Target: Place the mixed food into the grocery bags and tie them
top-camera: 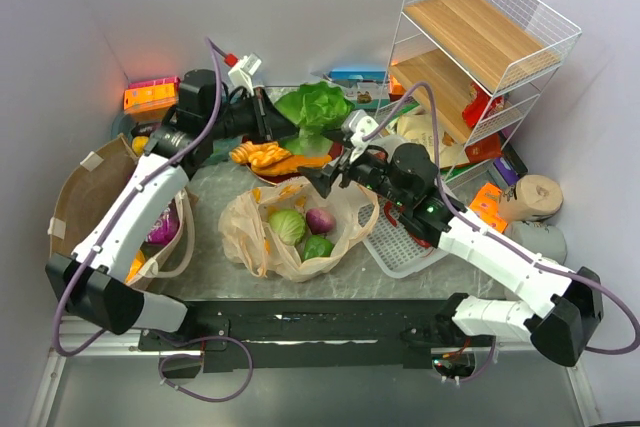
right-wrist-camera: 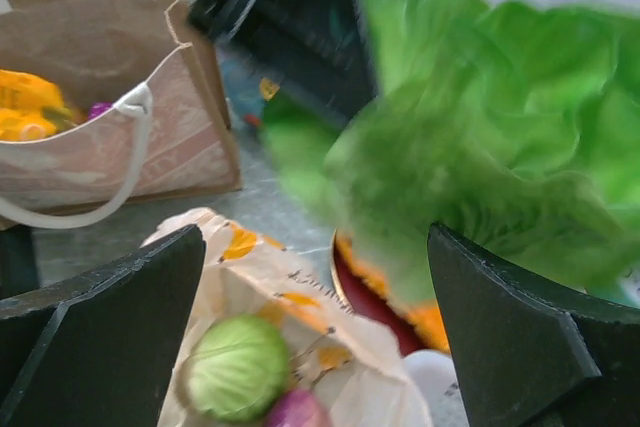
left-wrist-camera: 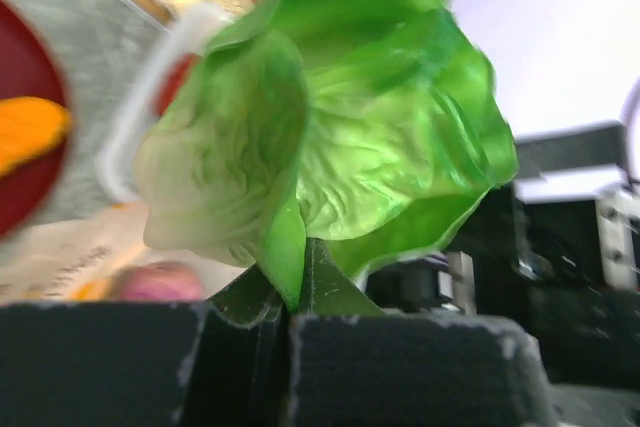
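My left gripper (top-camera: 268, 119) is shut on the stem of the leafy green lettuce (top-camera: 316, 107) and holds it in the air at the back, above the red plate. In the left wrist view the lettuce (left-wrist-camera: 340, 117) fills the frame, its stem pinched between the closed jaws (left-wrist-camera: 295, 292). My right gripper (top-camera: 322, 184) is open and empty over the far rim of the tan plastic bag (top-camera: 250, 232). The bag holds a pale-green cabbage (top-camera: 287, 225), a purple onion (top-camera: 320, 219) and a dark-green pepper (top-camera: 318, 248). The brown paper bag (top-camera: 85, 202) stands at the left.
A red plate (top-camera: 300, 162) of orange food lies under the lettuce. A white slotted basket (top-camera: 400, 245) sits right of the plastic bag. A wire shelf (top-camera: 480, 37) stands back right. Boxes and packets line the back wall. Rolls (top-camera: 530, 197) stand at the far right.
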`<state>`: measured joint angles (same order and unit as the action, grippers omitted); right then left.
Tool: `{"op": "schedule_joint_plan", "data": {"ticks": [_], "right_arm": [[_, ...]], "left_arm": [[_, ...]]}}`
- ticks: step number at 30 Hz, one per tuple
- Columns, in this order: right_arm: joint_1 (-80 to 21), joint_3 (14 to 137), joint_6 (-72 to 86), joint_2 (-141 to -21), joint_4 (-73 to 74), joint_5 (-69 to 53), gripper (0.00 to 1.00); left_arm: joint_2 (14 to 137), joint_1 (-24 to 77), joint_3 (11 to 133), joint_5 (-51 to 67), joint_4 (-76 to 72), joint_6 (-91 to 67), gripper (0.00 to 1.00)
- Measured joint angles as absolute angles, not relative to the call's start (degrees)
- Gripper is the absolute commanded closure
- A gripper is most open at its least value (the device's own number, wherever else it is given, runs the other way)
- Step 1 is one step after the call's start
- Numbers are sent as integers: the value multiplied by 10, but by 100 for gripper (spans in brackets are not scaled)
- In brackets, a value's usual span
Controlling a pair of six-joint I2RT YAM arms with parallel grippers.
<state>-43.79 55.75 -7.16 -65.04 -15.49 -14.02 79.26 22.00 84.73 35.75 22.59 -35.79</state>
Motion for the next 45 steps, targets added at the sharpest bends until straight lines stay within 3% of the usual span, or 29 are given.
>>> {"op": "schedule_joint_plan", "data": {"ticks": [11, 21, 24, 25, 27, 28, 30, 31, 32, 33, 34, 38, 41, 45], "right_arm": [[-440, 574, -95, -672, -172, -67, 1], [-423, 574, -71, -676, -174, -148, 3], [-416, 574, -62, -677, -176, -185, 20], [-414, 574, -56, -677, -176, -198, 32], [-412, 574, -51, -677, -176, -216, 46], [-412, 574, -46, -677, -176, -223, 69], [-411, 574, -35, -677, -176, -230, 88], [-411, 574, -34, -677, -178, -234, 93], [-411, 573, -24, -676, -181, -235, 98], [-411, 573, -22, -675, -181, -234, 100], [-411, 573, -18, -675, -180, -233, 100], [-410, 573, -9, -674, -152, -212, 100], [-410, 573, 0, -672, -121, -178, 100], [-409, 573, 1, -643, -69, -132, 100]], "left_arm": [[728, 231, 795, 430, 143, -429, 99], [727, 245, 773, 464, 104, -445, 99], [726, 249, 761, 484, 80, -454, 99], [725, 251, 757, 490, 71, -458, 99], [724, 253, 749, 499, 59, -462, 99], [724, 253, 746, 502, 54, -463, 99], [722, 253, 743, 501, 51, -462, 99], [721, 253, 743, 501, 51, -461, 94], [720, 253, 743, 498, 49, -459, 70], [719, 253, 743, 498, 49, -457, 64], [718, 253, 743, 497, 49, -453, 61], [709, 264, 752, 491, 82, -416, 11], [704, 274, 781, 450, 143, -370, 1], [668, 265, 804, 324, 216, -316, 4]]}}
